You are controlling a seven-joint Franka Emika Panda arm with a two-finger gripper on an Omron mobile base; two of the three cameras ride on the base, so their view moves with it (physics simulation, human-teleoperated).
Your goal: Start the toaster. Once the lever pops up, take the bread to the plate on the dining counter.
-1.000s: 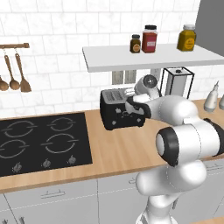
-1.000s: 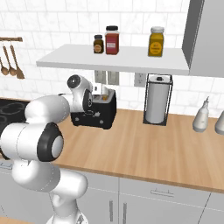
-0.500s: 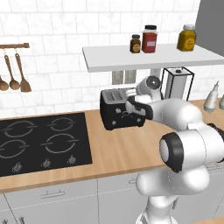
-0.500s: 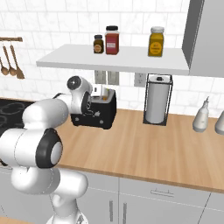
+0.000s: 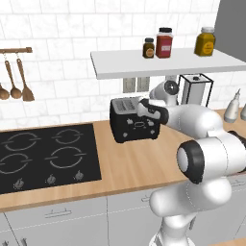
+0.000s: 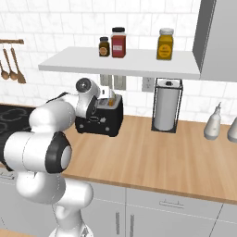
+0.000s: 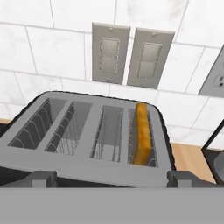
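Hovering over toaster (image 7: pixel 87 131), claw (image 7: pixel 109 178) spread wide, empty; bread (image 7: pixel 142 133) in rightmost slot.

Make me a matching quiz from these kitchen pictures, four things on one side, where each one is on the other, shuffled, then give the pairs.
Things:
1. bread
2. paper towel roll
3. hob
4. yellow jar

Places:
A. on the white wall shelf
B. set into the counter, left of the toaster
C. standing in the toaster's end slot
D. in a black wire stand on the counter

Pairs: 1-C, 2-D, 3-B, 4-A
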